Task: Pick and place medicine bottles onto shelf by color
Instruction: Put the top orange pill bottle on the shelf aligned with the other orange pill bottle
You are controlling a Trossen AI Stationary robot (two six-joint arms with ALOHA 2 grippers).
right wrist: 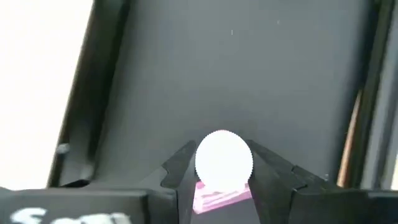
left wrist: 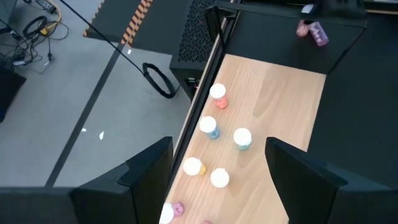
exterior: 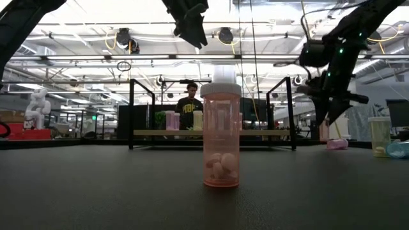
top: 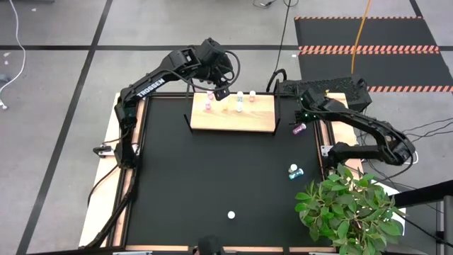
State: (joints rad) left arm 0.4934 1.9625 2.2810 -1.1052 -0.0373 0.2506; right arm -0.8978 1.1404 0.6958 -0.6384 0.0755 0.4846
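Pink bottle (right wrist: 221,186) sits clamped between my right gripper's (right wrist: 222,177) fingers, white cap facing the wrist camera, just off the right end of the shelf (top: 233,120). My left gripper (left wrist: 214,180) hovers above the shelf's far edge, fingers spread wide and empty. From there I count seven bottles standing on the wood (left wrist: 217,93). On the table, a teal one lies near the right side beside an upright yellow one, and one pale bottle (top: 231,214) stands alone at the near edge.

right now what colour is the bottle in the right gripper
Pink body with a white cap: the bottle sits between the right gripper's fingers, clearest in the right wrist view.
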